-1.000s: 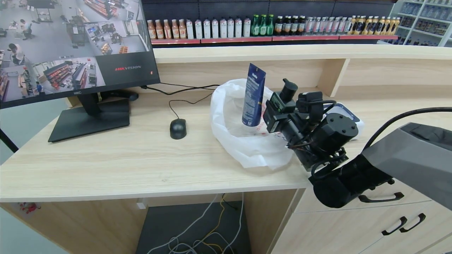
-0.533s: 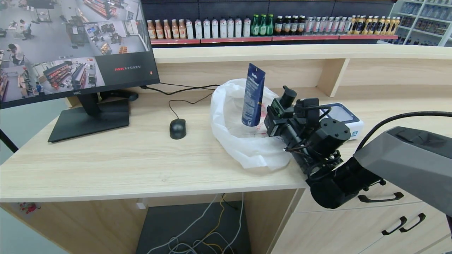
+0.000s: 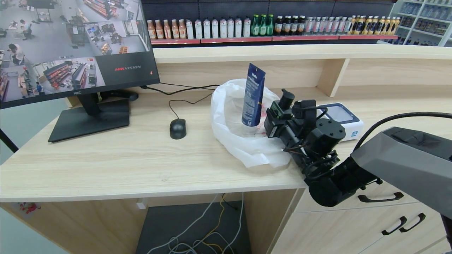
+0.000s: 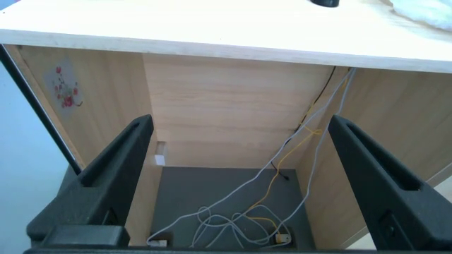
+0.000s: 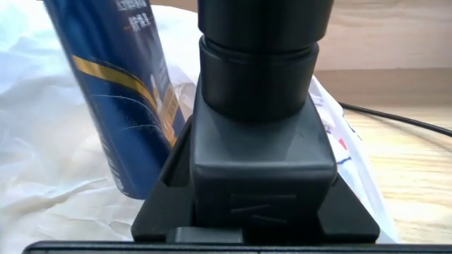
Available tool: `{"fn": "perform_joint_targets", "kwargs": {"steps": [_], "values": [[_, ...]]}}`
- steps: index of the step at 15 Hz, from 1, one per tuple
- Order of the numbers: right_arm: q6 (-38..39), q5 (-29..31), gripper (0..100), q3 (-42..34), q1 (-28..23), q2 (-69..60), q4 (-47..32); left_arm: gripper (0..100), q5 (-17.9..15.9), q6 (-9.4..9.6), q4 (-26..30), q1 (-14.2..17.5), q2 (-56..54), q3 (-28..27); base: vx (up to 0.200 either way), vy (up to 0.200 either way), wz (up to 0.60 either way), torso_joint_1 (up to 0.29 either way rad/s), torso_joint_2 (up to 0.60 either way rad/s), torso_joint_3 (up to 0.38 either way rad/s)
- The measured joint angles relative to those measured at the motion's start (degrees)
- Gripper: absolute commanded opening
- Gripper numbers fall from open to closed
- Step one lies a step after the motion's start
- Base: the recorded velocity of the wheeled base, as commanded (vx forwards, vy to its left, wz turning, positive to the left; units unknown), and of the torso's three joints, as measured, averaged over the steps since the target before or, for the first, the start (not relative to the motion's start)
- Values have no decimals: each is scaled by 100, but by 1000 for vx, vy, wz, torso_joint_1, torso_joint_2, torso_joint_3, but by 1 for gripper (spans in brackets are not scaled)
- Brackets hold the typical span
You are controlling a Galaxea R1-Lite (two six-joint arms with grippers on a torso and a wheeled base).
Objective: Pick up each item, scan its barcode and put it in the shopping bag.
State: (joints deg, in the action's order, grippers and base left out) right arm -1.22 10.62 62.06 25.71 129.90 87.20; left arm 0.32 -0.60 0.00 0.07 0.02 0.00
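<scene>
The surface (image 3: 141, 158) is carrying the white shopping bag (image 3: 226, 116), which is lying open near its middle. The right arm is reaching in from the robot's right, and the right claw (image 3: 280, 106) is hanging at the bag's right rim. This claw is closed on a black bottle. It is sitting just beside the tube, and contact between the two cannot be confirmed.

The white box with a dark window behind the arm is probably the scanner (image 3: 344, 118). It is resting on the surface, just to the right of the bag.

The blue tube (image 3: 253, 95) is standing upright inside the bag, with its crimped end pointing up.

The left claw (image 4: 240, 134) is hanging in front of the surface edge with its jaws spread wide, and it is gripping nothing.

Judge the step in hand as the bagging of the black bottle, which is nearing completion. For the next move, you are aiming to open the right claw and let the black bottle go in the bag. Avoid snagging the thin plastic or tipping the tube. After that, you are looking for the next item to pick up and scan.
</scene>
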Motion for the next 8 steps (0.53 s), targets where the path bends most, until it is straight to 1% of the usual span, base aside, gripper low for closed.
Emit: {"fn": "perform_joint_targets", "kwargs": {"steps": [8], "values": [[291,5,0,39,-13,130,13,100,1,0,0,0,0,0,0,0,0,0,0,0]]}}
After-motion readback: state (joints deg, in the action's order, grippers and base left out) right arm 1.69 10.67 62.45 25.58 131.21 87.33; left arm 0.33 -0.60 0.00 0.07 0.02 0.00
